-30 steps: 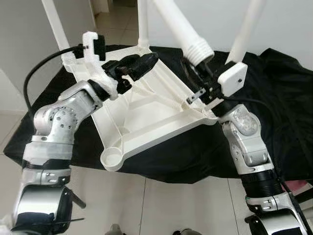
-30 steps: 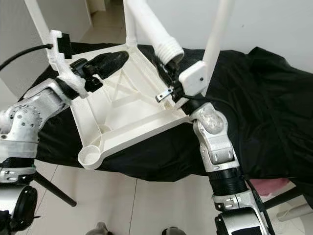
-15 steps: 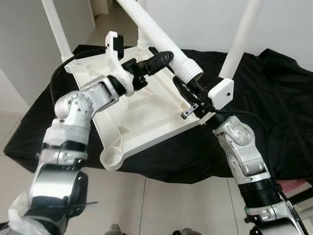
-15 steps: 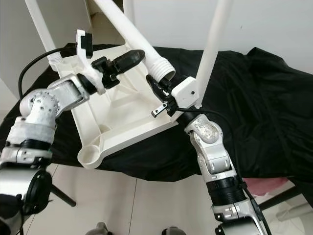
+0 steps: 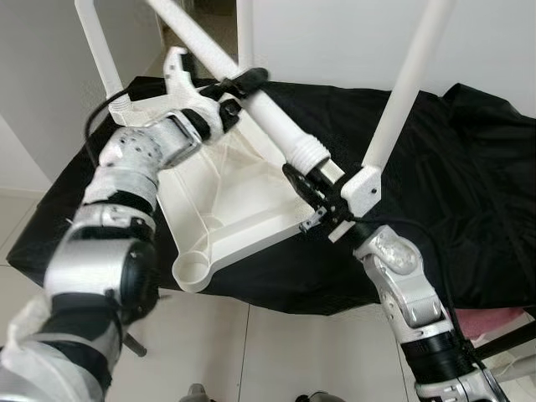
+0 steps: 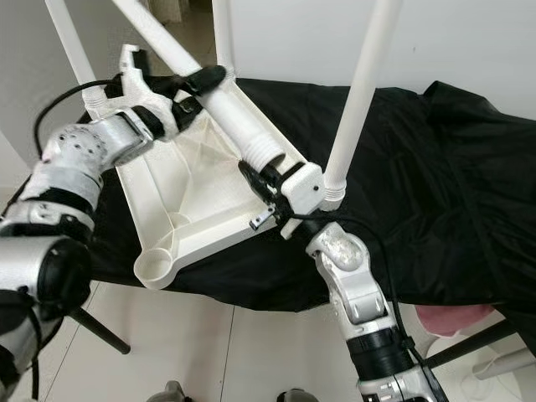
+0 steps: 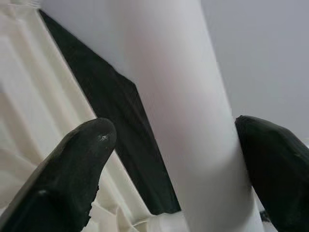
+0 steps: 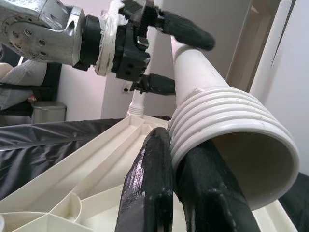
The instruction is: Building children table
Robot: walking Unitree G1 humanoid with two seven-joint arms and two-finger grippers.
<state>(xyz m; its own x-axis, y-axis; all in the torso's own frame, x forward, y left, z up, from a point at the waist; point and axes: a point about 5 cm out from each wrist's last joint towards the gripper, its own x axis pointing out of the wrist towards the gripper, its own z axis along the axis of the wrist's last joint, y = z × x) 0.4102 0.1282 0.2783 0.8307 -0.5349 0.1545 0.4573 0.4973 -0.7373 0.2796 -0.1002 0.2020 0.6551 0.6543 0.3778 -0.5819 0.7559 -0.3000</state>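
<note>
While tilted, leg [image 5: 276,126] spans both tools.

"What sort of place have you got here?"
"A home room, you'd say: pale tiled floor [image 5: 276,343], plain white wall [image 6: 469,42], a doorway behind, black cloth [image 6: 452,167] spread over a low stand."

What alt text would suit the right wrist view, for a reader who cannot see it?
The threaded open end of a white table leg rests against the right gripper; farther up, the left gripper straddles the leg above the upturned white tabletop.
</note>
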